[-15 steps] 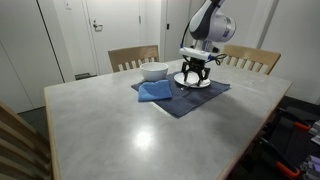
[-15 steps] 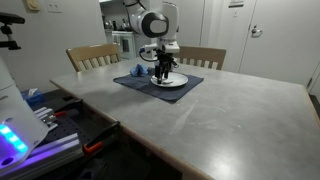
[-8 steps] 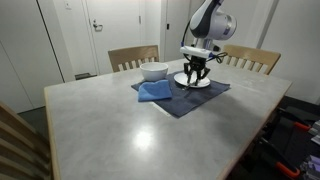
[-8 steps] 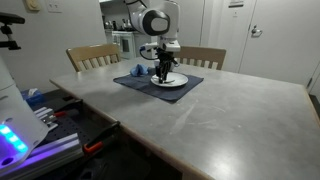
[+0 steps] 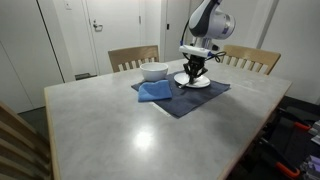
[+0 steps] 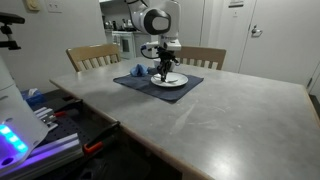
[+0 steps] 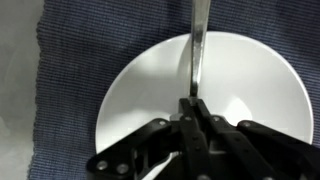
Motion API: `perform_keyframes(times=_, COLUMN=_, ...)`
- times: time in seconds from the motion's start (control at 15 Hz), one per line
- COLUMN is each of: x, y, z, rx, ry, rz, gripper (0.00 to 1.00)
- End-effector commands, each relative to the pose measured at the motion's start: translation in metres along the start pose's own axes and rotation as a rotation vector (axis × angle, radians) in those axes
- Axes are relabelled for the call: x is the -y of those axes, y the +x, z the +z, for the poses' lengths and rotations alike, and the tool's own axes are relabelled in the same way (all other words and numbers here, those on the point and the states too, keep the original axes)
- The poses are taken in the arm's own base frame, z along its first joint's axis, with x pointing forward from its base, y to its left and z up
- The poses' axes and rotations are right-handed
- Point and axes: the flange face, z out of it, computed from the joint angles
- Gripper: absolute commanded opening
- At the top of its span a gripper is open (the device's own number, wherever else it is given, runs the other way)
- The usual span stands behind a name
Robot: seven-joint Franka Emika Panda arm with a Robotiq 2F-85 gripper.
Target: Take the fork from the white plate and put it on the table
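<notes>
The white plate [image 7: 250, 80] lies on a dark blue placemat, seen from above in the wrist view. The fork [image 7: 197, 45], slim and grey, lies across the plate and runs off the top of that view. My gripper [image 7: 195, 102] is down on the plate with its jaws closed together on the fork's near end. In both exterior views the gripper [image 5: 194, 74] [image 6: 164, 74] stands upright over the plate [image 5: 202, 83] [image 6: 176, 82] at the table's far side. The fork is thin but can be made out there.
A white bowl [image 5: 154, 71] and a folded blue cloth [image 5: 154, 91] sit on the placemat [image 5: 190, 100] beside the plate. Wooden chairs [image 5: 133, 57] stand behind the table [image 5: 130, 125]. The broad grey tabletop [image 6: 220, 110] stretches out in front of the placemat.
The jaws have closed from wide open to pinched on the fork. The arm has stayed over the plate.
</notes>
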Motion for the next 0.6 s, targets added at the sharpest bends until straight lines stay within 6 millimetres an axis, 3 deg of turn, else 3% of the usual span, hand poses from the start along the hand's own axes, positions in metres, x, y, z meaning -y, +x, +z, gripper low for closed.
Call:
perform_keyframes(times=0.0, x=0.000, y=0.000, z=0.006, rx=0.006, ry=-0.033, rz=0.004, gripper=0.00)
perform_keyframes(times=0.53, x=-0.002, y=-0.034, z=-0.014, rx=-0.083, ry=-0.075, rz=-0.032, gripper=0.02)
